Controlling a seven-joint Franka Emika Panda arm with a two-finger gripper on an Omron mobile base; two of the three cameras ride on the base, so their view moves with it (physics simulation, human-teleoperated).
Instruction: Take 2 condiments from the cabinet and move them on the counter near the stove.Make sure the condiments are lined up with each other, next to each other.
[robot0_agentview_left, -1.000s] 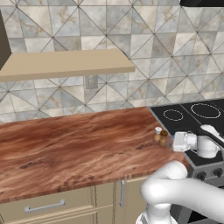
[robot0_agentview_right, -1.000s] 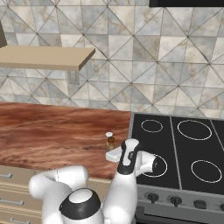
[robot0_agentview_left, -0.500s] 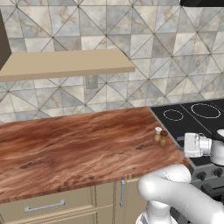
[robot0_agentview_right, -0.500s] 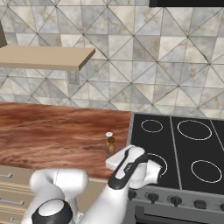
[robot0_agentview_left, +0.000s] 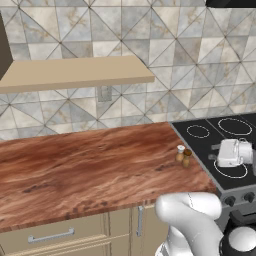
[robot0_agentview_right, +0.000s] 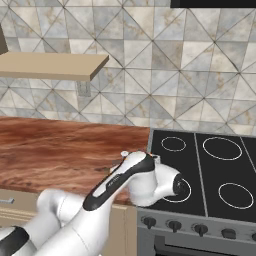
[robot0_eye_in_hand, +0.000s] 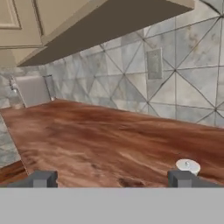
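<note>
Two condiments stand side by side on the counter (robot0_agentview_left: 90, 165) close to the stove's (robot0_agentview_left: 225, 135) left edge: a pale shaker with a white cap (robot0_agentview_left: 180, 152) and a brown pepper mill (robot0_agentview_left: 187, 158). My white hand (robot0_agentview_left: 233, 152) hovers over the stove's front left burner, to the right of them and apart. In the hand view my gripper (robot0_eye_in_hand: 112, 179) is open with nothing between the fingertips (robot0_eye_in_hand: 41, 178), and the shaker's white cap (robot0_eye_in_hand: 188, 165) peeks just above the right tip. The cabinet's tan shelf board (robot0_agentview_left: 75, 72) hangs over the counter.
A grey coffee machine (robot0_eye_in_hand: 33, 89) stands far down the counter by the tiled wall. Cream drawers with short handles (robot0_agentview_left: 50, 235) sit under the counter. My arm (robot0_agentview_right: 120, 180) crosses in front of the counter's corner in the right base view.
My hand has drawn back to the right, from right beside the condiments to over the stove. The jaws stayed open and the condiments did not move.
</note>
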